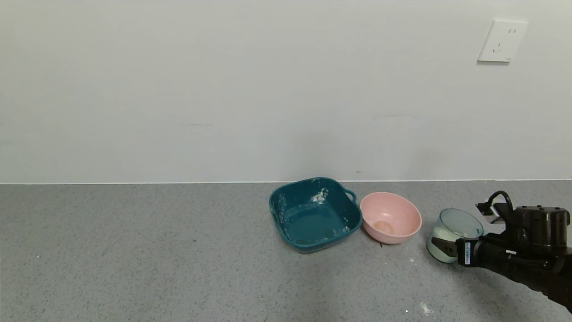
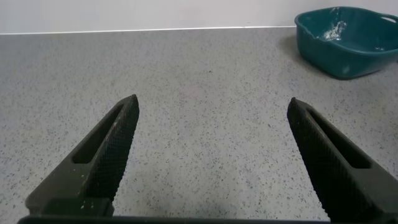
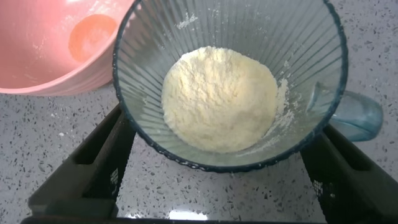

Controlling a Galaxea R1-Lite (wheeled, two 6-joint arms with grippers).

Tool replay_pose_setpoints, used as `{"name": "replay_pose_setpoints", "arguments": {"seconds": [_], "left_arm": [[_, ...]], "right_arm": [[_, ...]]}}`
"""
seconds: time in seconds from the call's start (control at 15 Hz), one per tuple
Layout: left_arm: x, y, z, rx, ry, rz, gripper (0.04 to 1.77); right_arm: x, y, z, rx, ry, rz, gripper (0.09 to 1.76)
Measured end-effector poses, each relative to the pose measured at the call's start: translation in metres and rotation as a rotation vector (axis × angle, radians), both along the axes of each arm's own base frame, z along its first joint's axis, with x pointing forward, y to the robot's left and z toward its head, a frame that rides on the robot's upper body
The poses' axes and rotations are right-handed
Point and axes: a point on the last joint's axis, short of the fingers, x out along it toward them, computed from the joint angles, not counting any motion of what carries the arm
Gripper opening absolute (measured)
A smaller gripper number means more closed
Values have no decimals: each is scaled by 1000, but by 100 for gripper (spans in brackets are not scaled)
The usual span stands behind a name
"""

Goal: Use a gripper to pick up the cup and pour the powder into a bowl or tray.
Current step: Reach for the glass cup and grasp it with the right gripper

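Cup (image 1: 452, 234) tilted toward pink bowl (image 1: 393, 214) | right gripper (image 3: 217, 180) jaws open around it

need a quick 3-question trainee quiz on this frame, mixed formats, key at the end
1. True or false: the powder is already in the pink bowl.
2. Which end effector has the cup between its fingers? A) left B) right
3. Fill in: the pink bowl stands between the cup and the ____ dish.

Key: 1. False, the powder is in the cup. 2. B, the right end effector; the left end effector is open over bare counter. 3. teal.
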Motion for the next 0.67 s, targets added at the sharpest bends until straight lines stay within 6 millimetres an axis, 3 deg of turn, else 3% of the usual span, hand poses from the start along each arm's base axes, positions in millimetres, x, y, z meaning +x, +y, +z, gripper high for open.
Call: {"name": "replay_pose_setpoints", "arguments": {"seconds": [0.67], "left_arm": [[0,0,0,0,0,0,172]], "right_arm": [[18,-10,-3,-23,-15,-20,171]]}}
